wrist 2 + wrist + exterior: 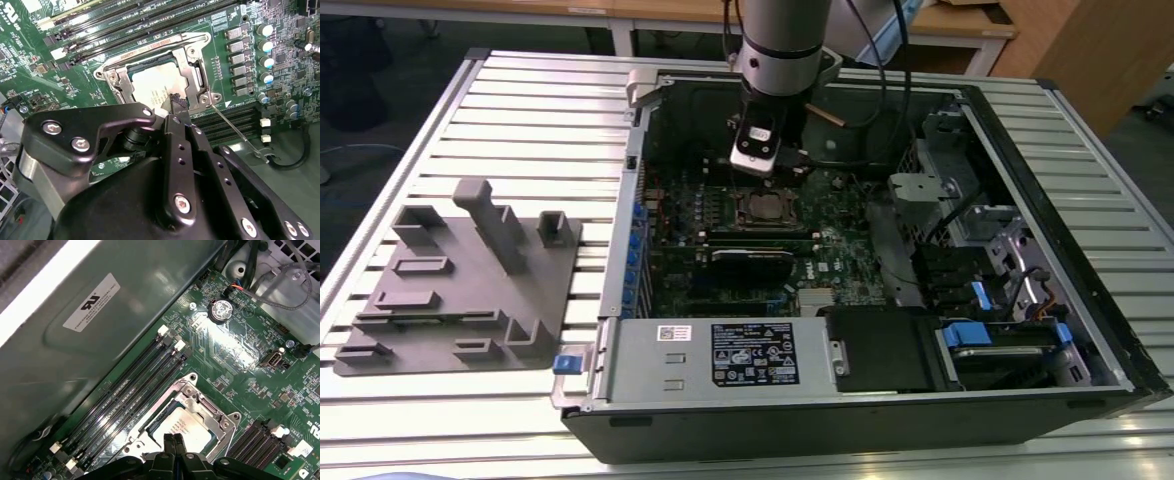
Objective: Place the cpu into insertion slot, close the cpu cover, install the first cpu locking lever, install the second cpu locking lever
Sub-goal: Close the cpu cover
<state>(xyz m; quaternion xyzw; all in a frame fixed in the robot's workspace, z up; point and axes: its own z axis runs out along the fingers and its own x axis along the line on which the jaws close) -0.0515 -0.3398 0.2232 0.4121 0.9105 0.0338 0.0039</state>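
The cpu [150, 86] lies flat in the insertion slot [159, 414], its silver-tan top showing in both wrist views. Over it the silvery cpu cover [192, 62] is folded down, framing the cpu [189, 429]. One thin locking lever [235, 127] sticks out from the cover's corner across the board. Another lever [160, 41] runs along the cover's far edge. My gripper [175, 101] hovers just above the cover's edge near the first lever's root, fingers shut together with nothing seen between them. In the exterior view my gripper [765, 162] hangs inside the case, just behind the socket [766, 210].
Long black memory connectors [130, 390] flank the socket. A row of capacitors [265, 47] and a coin battery [220, 310] stand nearby. The case wall [125, 315] rises close by. A power supply [720, 355] fills the case front, and a grey fixture block [460, 280] sits on the table.
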